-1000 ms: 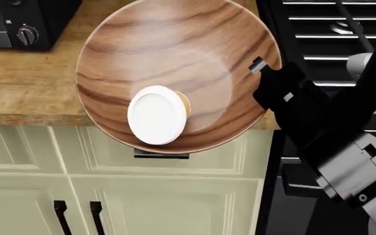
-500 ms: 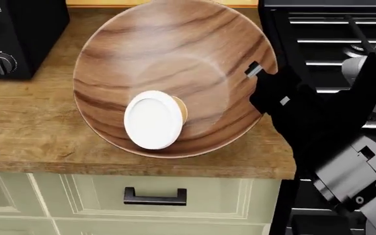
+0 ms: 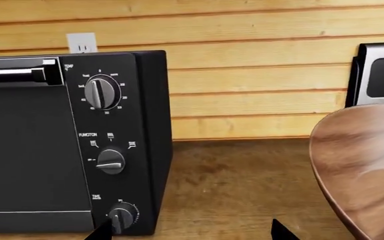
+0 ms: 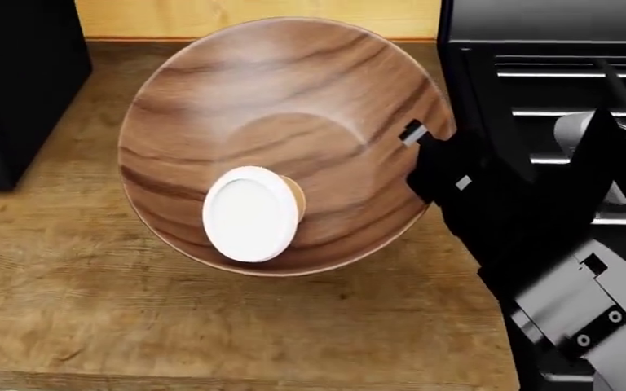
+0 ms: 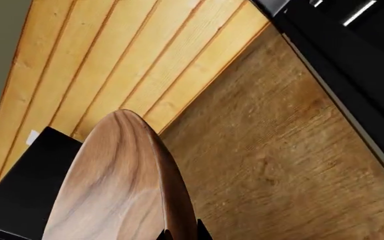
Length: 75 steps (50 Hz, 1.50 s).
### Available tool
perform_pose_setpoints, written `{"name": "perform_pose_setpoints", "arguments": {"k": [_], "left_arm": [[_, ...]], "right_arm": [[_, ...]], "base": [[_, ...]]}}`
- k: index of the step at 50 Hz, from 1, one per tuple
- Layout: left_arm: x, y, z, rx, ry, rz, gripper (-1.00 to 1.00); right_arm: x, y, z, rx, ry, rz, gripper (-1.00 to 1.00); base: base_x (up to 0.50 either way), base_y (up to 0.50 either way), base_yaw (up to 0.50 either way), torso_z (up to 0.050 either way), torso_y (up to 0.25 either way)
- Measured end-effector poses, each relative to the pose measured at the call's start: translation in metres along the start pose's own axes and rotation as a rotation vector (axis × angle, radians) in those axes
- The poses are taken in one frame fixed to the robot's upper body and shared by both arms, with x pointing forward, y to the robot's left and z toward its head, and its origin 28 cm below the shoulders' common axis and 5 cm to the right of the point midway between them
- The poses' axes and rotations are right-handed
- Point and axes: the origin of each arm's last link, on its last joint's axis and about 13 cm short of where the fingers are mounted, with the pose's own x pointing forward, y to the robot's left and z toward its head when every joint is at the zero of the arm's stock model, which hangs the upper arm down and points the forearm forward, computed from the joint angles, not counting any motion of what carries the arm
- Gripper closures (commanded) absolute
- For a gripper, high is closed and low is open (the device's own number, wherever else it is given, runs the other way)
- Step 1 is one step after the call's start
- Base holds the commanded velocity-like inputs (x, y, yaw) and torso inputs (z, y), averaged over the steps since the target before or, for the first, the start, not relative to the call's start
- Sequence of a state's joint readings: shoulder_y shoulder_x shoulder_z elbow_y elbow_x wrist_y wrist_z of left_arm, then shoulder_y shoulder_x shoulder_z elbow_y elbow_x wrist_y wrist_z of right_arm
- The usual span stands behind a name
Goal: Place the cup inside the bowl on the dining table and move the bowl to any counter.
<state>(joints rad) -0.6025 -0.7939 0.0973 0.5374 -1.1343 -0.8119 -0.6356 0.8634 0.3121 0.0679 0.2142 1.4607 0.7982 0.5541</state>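
- Two stages make up the task, and we judge the first complete: the cup [image 4: 250, 214] lies inside the bowl [image 4: 291, 106], white lid facing up toward the head camera, resting low on the bowl's near inner wall.
- We are in the second stage, the transfer. The bowl is over the counter [image 4: 182, 326], between the black toaster oven [image 3: 72, 145] and the black stove [image 4: 553, 81].
- The right gripper [image 4: 430, 151] meets the bowl at its right rim. We read it as pinched onto the rim wall, since in the right wrist view the bowl's edge [image 5: 172, 200] runs straight down into the dark fingertips at the frame's lower border.
- We cannot tell from these views whether the bowl's base touches the worktop; in the left wrist view its underside appears to sit above the wood surface (the contact point is out of frame).
- Next move, in our judgement: lower the bowl until its base seats flat, then part the right fingers and withdraw clear of the rim. Keep the bowl level, because the cup is loose and may roll.
- The left gripper [image 3: 185, 232] shows only as two dark fingertips set well apart, holding nothing, and pointing at the open counter between the toaster oven and the bowl.
- The cup sits across the bowl from the right gripper, apart from it.
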Motion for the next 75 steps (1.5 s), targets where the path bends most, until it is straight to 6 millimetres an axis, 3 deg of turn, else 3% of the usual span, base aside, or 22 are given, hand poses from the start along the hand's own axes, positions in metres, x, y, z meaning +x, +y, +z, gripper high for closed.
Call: {"name": "perform_pose_setpoints", "arguments": {"k": [28,75], "left_arm": [[-0.006,0.003,-0.001,-0.004,0.002,0.001,-1.0],[-0.005,0.002,-0.005,-0.012,0.007,-0.002,-1.0]], "right_arm": [[0.004,-0.019,-0.023,0.026,0.058,-0.049,1.0],[0.005,-0.036,-0.04,0.026,0.127,-0.135,1.0]], "base": [[0.09,0.0,0.0,0.0,0.001],[0.0,0.0,0.0,0.0,0.0]]}}
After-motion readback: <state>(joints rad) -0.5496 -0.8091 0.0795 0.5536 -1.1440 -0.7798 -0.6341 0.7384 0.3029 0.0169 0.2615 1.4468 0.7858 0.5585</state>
